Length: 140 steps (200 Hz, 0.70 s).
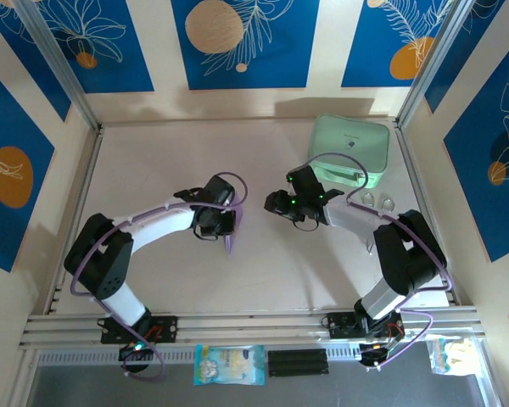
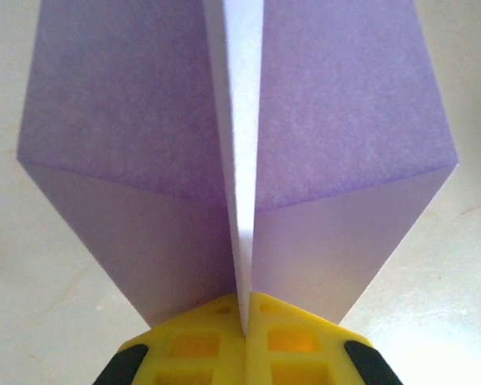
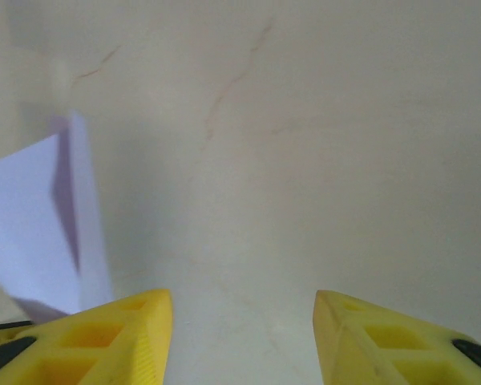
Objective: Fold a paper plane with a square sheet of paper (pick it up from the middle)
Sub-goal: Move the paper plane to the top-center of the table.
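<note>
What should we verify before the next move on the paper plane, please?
1. Left tool shut on the paper at its centre ridge: ok.
2. Paper's two wings spread evenly either side of the ridge: ok.
3. Right tool open and holding nothing: ok.
4. Right tool apart from the paper, which lies off to its left in the right wrist view: ok.
5. Green case at the far right of the table, away from both tools: ok.
6. Paper's lower edge lifted off the table: cannot tell.
</note>
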### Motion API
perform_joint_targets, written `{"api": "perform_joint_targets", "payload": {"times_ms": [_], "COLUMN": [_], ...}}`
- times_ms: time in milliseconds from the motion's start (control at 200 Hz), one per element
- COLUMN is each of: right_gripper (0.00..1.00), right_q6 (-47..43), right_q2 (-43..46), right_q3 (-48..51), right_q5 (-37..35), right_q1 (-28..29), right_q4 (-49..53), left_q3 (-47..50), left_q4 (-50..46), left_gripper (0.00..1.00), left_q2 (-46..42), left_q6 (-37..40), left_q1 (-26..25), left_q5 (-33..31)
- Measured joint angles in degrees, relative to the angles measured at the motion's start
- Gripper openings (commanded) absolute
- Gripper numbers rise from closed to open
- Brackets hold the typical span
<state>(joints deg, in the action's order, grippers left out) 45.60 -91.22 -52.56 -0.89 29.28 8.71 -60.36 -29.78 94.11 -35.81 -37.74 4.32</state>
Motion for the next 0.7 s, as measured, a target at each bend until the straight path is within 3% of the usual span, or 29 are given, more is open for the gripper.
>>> {"api": "perform_joint_targets", "payload": {"times_ms": [270,360,700], "right_gripper": [0.50,0.50,0.49], "right_q6": [0.02,0.04,0.26], "right_q2": [0.00,0.00,-0.02], "right_q3": [0.96,0.96,0.96], "right_q5": [-1.57,-1.55,-1.51], "right_q1": [-0.17,-0.17,-0.17], "right_q4": [1.42,1.42,1.42], "left_q3": [-2.60,-2.95,-3.23], "left_q4": [-3.74,-4.20,-4.09], "left_gripper": [0.05,0.11,0.15], "left_q2": [6.47,7.19,8.96], "left_q6": [1.90,1.90,1.64], "left_q1": [0.07,0.09,0.04], "left_q5": [-0.37,-0.35,0.11]}}
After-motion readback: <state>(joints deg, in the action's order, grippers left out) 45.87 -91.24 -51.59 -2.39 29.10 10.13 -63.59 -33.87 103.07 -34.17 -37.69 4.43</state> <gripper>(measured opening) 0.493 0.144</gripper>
